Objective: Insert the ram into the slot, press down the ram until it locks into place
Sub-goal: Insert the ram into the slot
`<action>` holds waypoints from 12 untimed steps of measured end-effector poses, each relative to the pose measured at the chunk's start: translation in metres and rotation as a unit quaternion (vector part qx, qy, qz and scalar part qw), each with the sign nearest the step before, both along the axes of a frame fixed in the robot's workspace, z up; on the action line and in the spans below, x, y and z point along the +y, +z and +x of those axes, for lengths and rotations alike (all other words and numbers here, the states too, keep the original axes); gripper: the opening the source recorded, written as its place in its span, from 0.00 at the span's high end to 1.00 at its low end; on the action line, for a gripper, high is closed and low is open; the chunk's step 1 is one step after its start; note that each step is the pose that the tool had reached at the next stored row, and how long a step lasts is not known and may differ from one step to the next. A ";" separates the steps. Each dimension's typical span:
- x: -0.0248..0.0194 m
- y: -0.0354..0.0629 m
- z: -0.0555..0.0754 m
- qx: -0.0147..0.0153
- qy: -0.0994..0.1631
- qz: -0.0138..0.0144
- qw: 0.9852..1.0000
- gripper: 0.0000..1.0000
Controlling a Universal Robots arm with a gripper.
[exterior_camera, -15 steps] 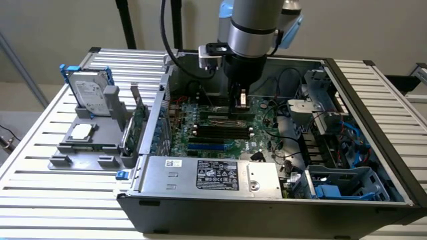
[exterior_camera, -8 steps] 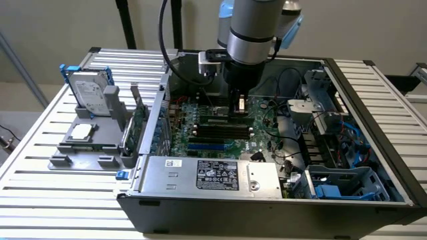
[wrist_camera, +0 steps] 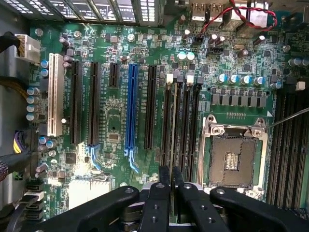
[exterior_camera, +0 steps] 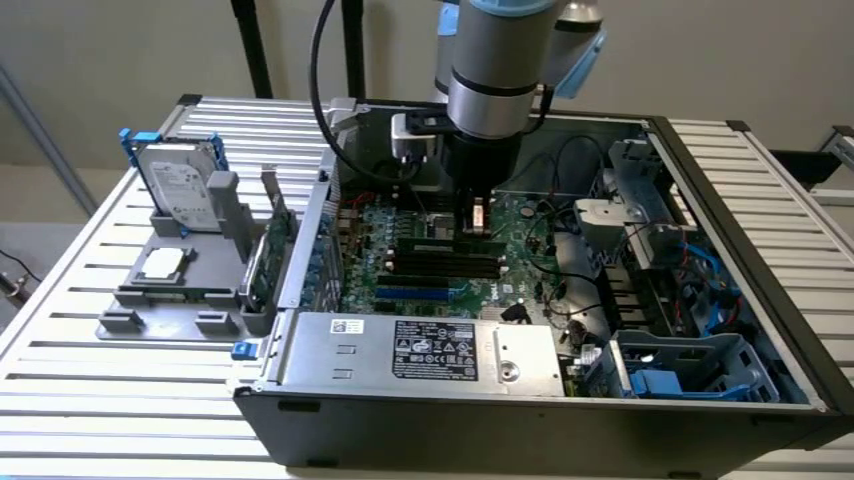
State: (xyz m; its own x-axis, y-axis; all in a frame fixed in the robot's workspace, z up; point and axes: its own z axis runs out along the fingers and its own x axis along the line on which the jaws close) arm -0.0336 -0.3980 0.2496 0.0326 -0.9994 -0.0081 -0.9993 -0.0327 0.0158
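Slatted metal table (exterior_camera: 80,330), open computer case (exterior_camera: 534,410) on top, and the arm is reaching straight down inside it. The gripper (exterior_camera: 470,222) hangs just over the green motherboard (wrist_camera: 116,111), in among the black memory slots beside the silver CPU socket (wrist_camera: 234,159).

From the wrist view, the gripper's (wrist_camera: 170,170) fingers are drawn together with only a sliver between them. They look pinched on the thin top edge of the ram (wrist_camera: 172,121). It shows edge-on as a pale line running along the slot (wrist_camera: 167,140), well apart from the blue slot (wrist_camera: 130,106).

So I'd say we're at the insertion step: the ram is lined up and sitting in or right at the mouth of the slot. I can't tell whether the end clips have caught. Locking it calls for a straight, even push with no tilt, and the stick kept square in its channel so both ends seat.
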 end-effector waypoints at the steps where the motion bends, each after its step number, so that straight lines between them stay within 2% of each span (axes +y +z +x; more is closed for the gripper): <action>1: 0.0000 -0.0004 0.000 0.000 0.000 -0.001 1.000 0.87; 3: 0.0000 -0.0011 0.000 0.000 0.000 -0.004 1.000 0.87; 12: 0.0014 -0.0043 -0.003 -0.001 -0.002 -0.011 1.000 0.87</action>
State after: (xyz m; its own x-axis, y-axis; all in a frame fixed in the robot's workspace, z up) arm -0.0361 -0.3966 0.2453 0.0277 -0.9995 0.0134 -0.9995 -0.0275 0.0149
